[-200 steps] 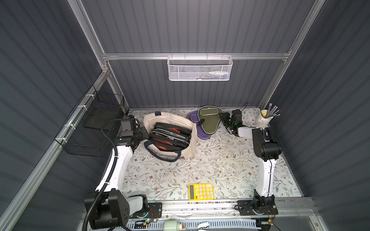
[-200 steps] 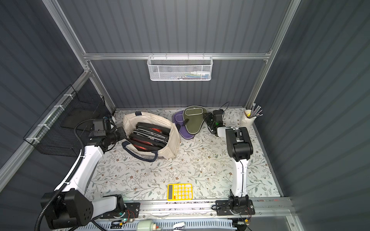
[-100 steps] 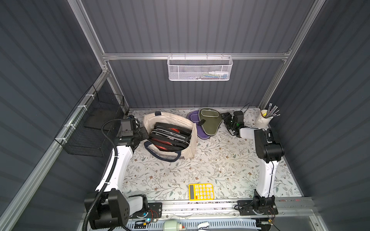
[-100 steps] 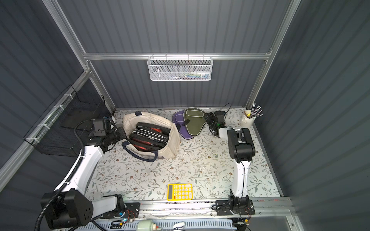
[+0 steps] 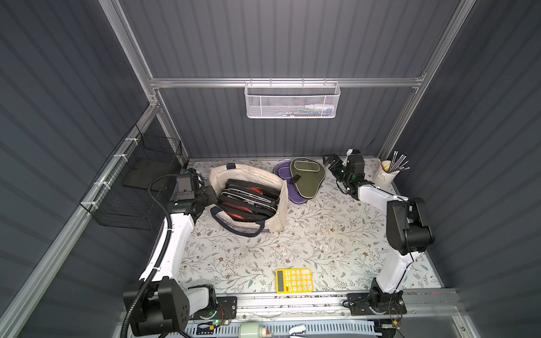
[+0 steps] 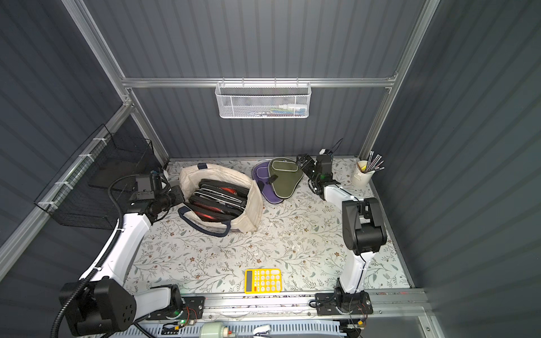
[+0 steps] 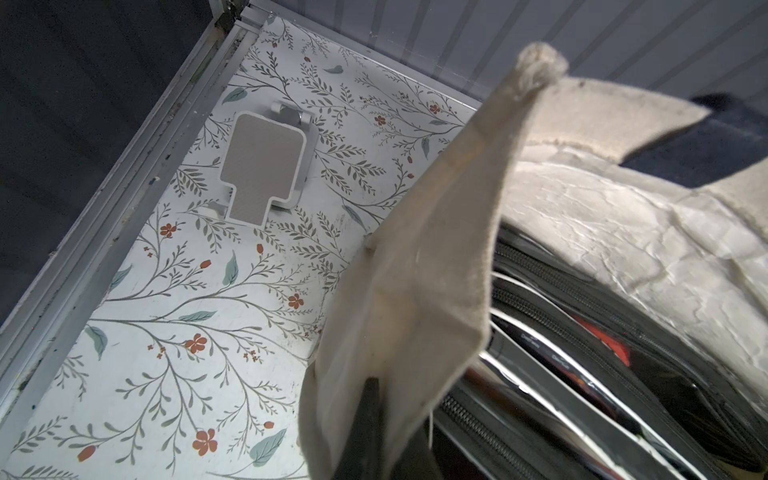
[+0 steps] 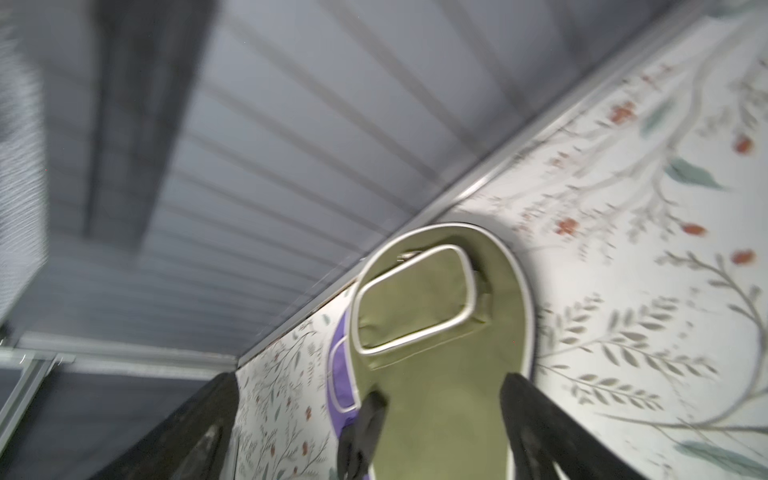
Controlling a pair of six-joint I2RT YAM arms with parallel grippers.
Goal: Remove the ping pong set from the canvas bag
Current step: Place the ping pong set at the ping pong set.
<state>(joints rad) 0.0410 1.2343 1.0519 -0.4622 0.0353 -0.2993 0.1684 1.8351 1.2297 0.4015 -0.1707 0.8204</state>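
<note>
At bench left, by the bag's rim: left tool (image 5: 209, 195) pressed together on a fold of the canvas bag (image 5: 278, 204). Cream cloth pinched against a dark finger (image 7: 369, 399) and pulled up into a peak. Bag standing open on the floral bench (image 5: 292, 243), navy strap (image 5: 243, 231) draped over its near side, black zip cases (image 5: 248, 199) with red showing stacked inside.

At bench back right: right tool (image 5: 332, 164) spread wide, holding nothing. Just beside its tips, olive paddle case (image 5: 307, 175), out of the bag, lying flat across a purple paddle case (image 5: 281, 171), both between bag and right arm. Contact between tool and olive paddle case: none.

Left wrist view only: small grey-faced stand (image 7: 264, 166) lying on the bench near the corner rail, not made out from above. Also zip teeth on the black zip cases (image 7: 582, 324).

Right wrist view only, blurred: silver piping and pocket outline on the olive paddle case (image 8: 436, 332), purple paddle case (image 8: 340, 374) peeking from under it. Olive cloth showing between the two fingers of the right tool (image 8: 444, 409).

Top views only: yellow calculator (image 5: 294, 281) at the front edge, cup of pens (image 5: 386, 174) in the back right corner, white mesh basket (image 5: 292, 102) on the rear rail, black wire basket (image 5: 137, 187) on the left wall.
</note>
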